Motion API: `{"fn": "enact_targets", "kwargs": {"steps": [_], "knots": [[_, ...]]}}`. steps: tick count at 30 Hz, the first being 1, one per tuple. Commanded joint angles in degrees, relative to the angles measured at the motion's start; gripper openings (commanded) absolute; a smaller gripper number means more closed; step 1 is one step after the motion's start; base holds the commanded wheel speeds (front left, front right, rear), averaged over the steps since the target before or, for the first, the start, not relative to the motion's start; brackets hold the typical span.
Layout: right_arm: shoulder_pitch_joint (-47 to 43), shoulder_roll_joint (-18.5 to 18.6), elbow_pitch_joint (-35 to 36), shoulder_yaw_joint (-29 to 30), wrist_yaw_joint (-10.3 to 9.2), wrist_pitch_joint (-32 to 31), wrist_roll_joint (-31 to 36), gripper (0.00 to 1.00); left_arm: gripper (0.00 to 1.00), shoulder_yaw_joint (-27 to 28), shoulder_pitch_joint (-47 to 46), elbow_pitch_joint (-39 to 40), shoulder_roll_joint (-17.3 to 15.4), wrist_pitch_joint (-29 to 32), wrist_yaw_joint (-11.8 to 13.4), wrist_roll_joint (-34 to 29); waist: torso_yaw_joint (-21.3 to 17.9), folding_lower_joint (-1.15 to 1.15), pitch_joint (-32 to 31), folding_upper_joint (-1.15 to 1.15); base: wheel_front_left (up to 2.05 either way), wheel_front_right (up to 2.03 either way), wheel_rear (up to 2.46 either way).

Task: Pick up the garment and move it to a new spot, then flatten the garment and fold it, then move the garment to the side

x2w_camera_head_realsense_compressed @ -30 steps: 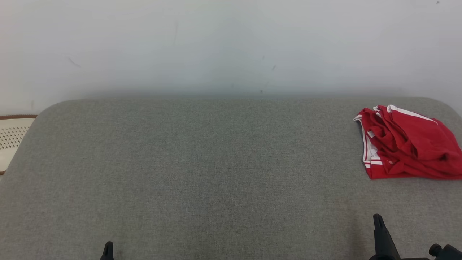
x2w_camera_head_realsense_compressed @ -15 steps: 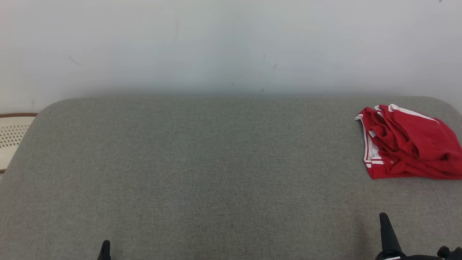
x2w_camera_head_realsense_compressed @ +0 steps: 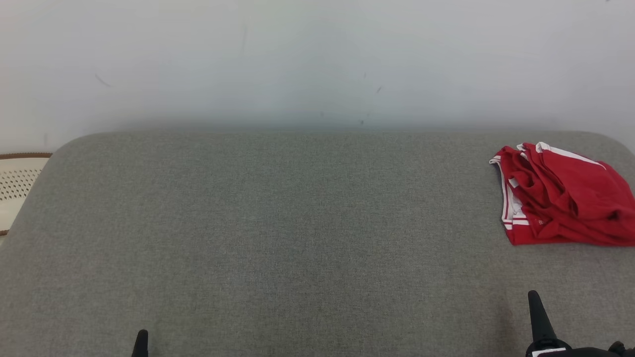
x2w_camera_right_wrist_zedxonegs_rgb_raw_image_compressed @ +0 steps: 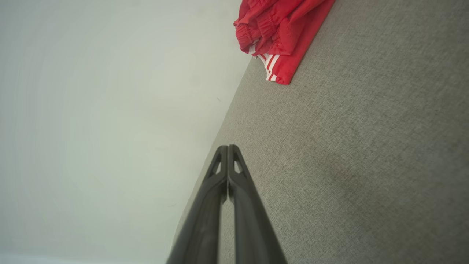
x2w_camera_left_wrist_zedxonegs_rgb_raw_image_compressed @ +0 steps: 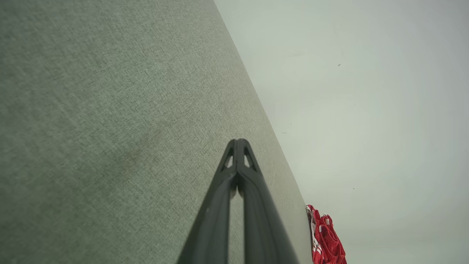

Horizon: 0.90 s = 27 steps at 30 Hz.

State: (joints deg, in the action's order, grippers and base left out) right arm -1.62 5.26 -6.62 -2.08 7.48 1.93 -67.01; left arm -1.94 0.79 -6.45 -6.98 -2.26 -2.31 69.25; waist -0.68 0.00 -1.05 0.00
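The red garment (x2w_camera_head_realsense_compressed: 565, 198) lies folded in a bunched heap at the far right corner of the grey fabric-covered tabletop (x2w_camera_head_realsense_compressed: 297, 223), close to the back edge and running off the right side of the head view. It has white stripes along its left hem (a gathered elastic band shows in the right wrist view (x2w_camera_right_wrist_zedxonegs_rgb_raw_image_compressed: 282, 33)). Nothing touches it.

The right end effector (x2w_camera_head_realsense_compressed: 535, 297) sits near the front edge, well apart from the garment and nearer the robot, its two dark fingers pressed together and holding nothing (x2w_camera_right_wrist_zedxonegs_rgb_raw_image_compressed: 228, 146). The left end effector (x2w_camera_head_realsense_compressed: 140, 342) is at the lower left, far from the garment, fingers likewise together and empty (x2w_camera_left_wrist_zedxonegs_rgb_raw_image_compressed: 238, 141).

Behind the tabletop stands a pale wall (x2w_camera_head_realsense_compressed: 297, 59). A cream perforated object with a brown rim (x2w_camera_head_realsense_compressed: 15, 188) shows past the left edge.
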Motion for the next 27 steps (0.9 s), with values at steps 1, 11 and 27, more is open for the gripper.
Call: {"fn": "enact_targets", "kwargs": {"steps": [1, 11, 27], "knots": [[1.3, 0.4, 0.1, 0.4, 0.02, -0.4, -2.0, 0.0, 0.0, 0.7, -1.5, 0.1, -0.1, 0.4, -0.5, 2.0, 0.0, 0.0, 0.0, 0.0, 0.0, 0.0, 0.0], [1.6, 0.5, -0.5, 1.4, 0.02, -1.4, -7.7, 0.0, 0.0, 1.7, -1.9, -0.9, 0.4, 1.8, -1.6, 7.0, 0.1, 0.0, 0.2, 0.0, 0.0, 0.0, 0.0], [2.4, 0.4, -1.3, 2.8, 0.02, -2.9, -15.5, 0.0, 0.0, 3.2, -2.4, -2.1, 1.0, 3.8, -3.0, 14.0, 0.3, 0.0, 0.5, 0.0, 0.0, 0.0, 0.0]]}}
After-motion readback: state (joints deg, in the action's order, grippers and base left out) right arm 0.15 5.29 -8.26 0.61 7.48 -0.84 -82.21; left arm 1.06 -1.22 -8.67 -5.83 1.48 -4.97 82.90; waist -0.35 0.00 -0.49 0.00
